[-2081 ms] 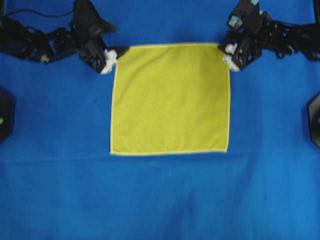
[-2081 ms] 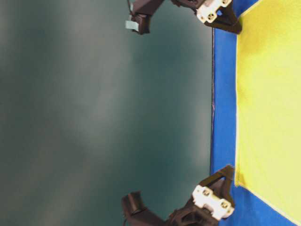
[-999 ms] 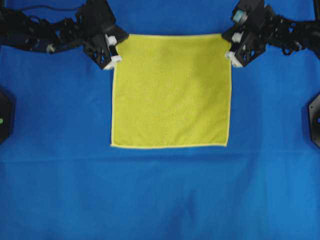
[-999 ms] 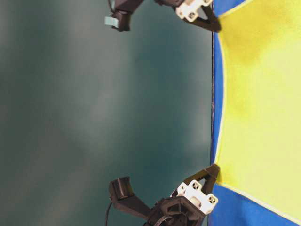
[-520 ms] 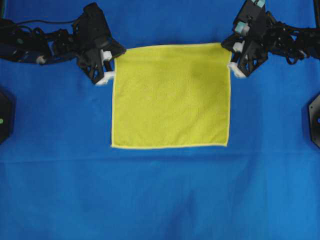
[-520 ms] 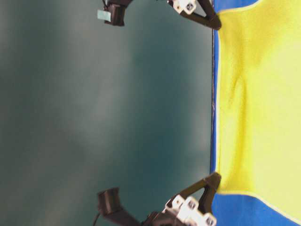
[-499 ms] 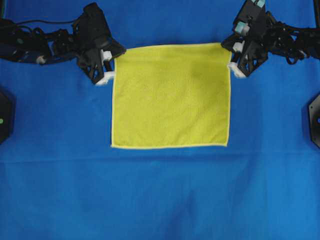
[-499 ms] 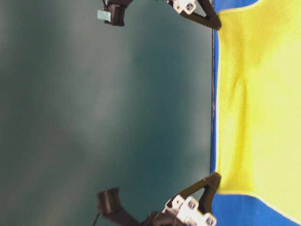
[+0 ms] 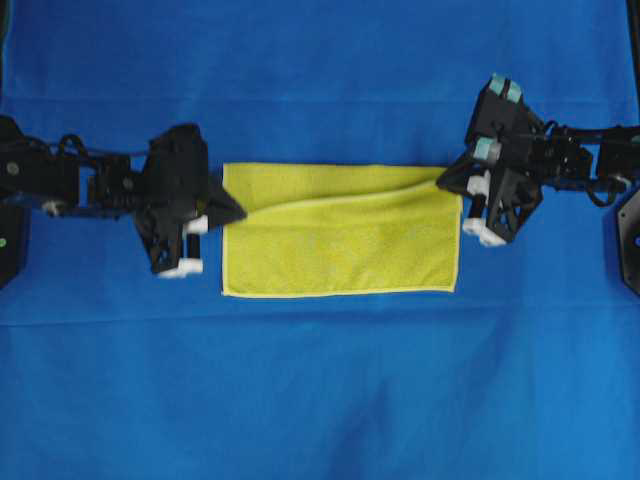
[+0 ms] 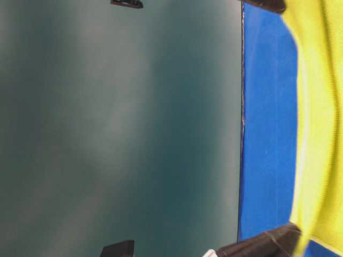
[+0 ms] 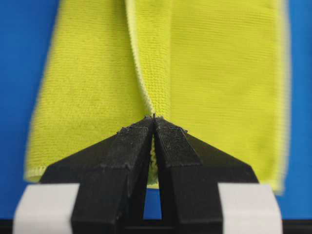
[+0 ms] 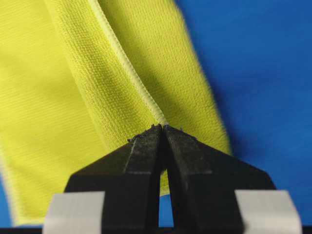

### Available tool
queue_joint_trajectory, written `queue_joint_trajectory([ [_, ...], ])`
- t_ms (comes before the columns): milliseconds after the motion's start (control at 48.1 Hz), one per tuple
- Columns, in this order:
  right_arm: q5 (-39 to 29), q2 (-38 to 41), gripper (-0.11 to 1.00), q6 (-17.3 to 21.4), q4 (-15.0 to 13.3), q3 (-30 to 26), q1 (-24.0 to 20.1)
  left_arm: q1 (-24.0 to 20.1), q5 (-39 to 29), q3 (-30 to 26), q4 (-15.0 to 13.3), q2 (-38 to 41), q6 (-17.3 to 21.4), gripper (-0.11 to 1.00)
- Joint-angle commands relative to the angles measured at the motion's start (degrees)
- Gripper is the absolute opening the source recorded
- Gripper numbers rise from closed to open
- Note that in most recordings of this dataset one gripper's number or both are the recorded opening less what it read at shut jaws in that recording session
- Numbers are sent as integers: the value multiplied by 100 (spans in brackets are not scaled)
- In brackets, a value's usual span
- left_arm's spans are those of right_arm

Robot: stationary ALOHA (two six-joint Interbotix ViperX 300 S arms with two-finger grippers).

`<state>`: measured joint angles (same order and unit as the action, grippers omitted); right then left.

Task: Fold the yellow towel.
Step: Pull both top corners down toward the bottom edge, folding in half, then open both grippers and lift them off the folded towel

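Note:
The yellow towel [image 9: 340, 255] lies on the blue cloth as a wide band, its far half lifted and drawn over the near half. The upper layer's hem [image 9: 350, 196] runs slanted across it. My left gripper [image 9: 238, 212] is shut on the raised left corner, and its wrist view shows the hem pinched at the tips [image 11: 153, 118]. At the other end my right gripper [image 9: 443, 182] is shut on the right corner, with cloth between its tips [image 12: 162, 127]. The table-level view shows the towel [image 10: 321, 107] arching up off the cloth, with only dark finger parts at the frame's edges.
Blue fabric [image 9: 320, 400] covers the whole table. Black arm bases sit at the left edge [image 9: 8, 240] and right edge [image 9: 630, 240]. A dark teal wall [image 10: 118, 128] fills the table-level view beyond the table's edge.
Both grippers have carried the towel's far edge toward the near edge, staying shut on their corners. The yellow square now shows as a band about half as deep.

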<state>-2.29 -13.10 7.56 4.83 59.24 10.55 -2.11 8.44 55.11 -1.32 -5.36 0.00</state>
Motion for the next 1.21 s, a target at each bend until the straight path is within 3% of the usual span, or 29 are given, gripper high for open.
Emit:
queue_joint_trajectory([
  [0, 0, -79, 2, 202, 26, -9, -281, 237, 18, -70, -9, -44, -132, 2],
  [250, -70, -79, 3, 668, 35, 26, -712, 659, 62, -123, -9, 53, -545, 2],
  [687, -88, 9, 3, 765, 70, 0, -1002, 905, 105, -167, -9, 246, -642, 3],
  [749, -88, 35, 4, 800, 114, -26, -1116, 932, 97, -158, -18, 237, -721, 12],
  [957, -149, 35, 60, 967, 149, -9, -1521, 1178, 62, -141, -9, 185, -861, 71],
  [999, -158, 9, 66, 1002, 149, 9, -1521, 1187, 53, -149, -9, 176, -870, 73],
  [1103, -158, -70, 60, 1011, 141, 35, -1521, 1195, 0, -141, -9, 62, -870, 67],
  [1186, -158, -211, 61, 1002, 105, 53, -1512, 1187, -123, -114, -18, -88, -800, 62],
])
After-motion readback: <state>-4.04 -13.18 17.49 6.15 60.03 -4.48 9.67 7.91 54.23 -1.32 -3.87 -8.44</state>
